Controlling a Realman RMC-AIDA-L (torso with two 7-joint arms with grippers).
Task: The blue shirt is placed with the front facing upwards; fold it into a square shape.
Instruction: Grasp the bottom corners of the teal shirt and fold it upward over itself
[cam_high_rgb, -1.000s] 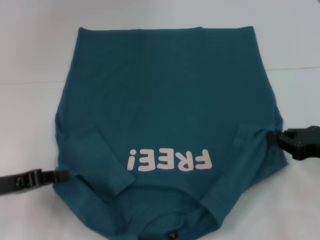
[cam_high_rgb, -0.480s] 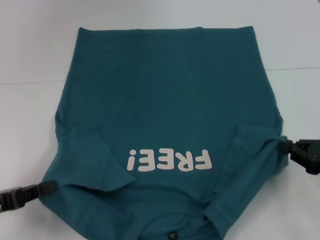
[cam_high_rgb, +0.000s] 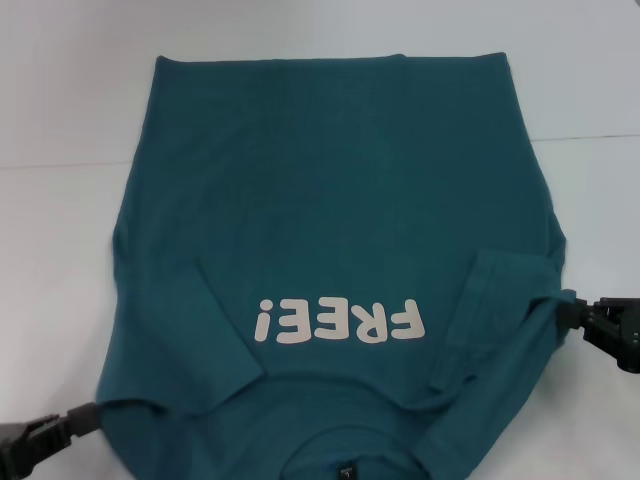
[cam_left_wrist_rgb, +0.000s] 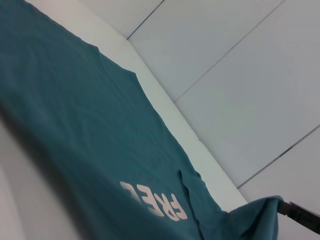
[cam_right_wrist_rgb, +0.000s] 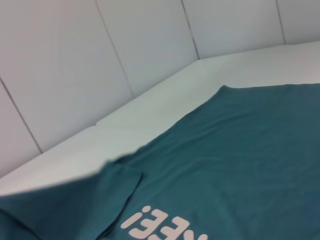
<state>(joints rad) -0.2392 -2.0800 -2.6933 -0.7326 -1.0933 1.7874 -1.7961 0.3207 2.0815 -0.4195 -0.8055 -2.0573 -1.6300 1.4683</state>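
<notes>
The blue shirt (cam_high_rgb: 330, 200) lies front up on the white table (cam_high_rgb: 60, 100), its white "FREE!" lettering (cam_high_rgb: 340, 322) upside down to me and its collar at the near edge. My left gripper (cam_high_rgb: 92, 417) is at the near left, shut on the shirt's side edge by the left sleeve. My right gripper (cam_high_rgb: 568, 311) is at the right, shut on the bunched right sleeve edge, which lifts slightly. The left wrist view shows the blue shirt (cam_left_wrist_rgb: 95, 135) and, far off, the right gripper (cam_left_wrist_rgb: 299, 214). The right wrist view shows the blue shirt (cam_right_wrist_rgb: 235, 150) and its folded sleeve.
A thin seam (cam_high_rgb: 60, 165) crosses the table behind the shirt's middle. White wall panels (cam_right_wrist_rgb: 100, 60) stand beyond the table's far edge. Bare table surface lies to the left, right and behind the shirt.
Both grippers have moved toward the near edge, dragging the shirt's sides with them. The left sleeve fold has spread out and the left side has been drawn outward.
</notes>
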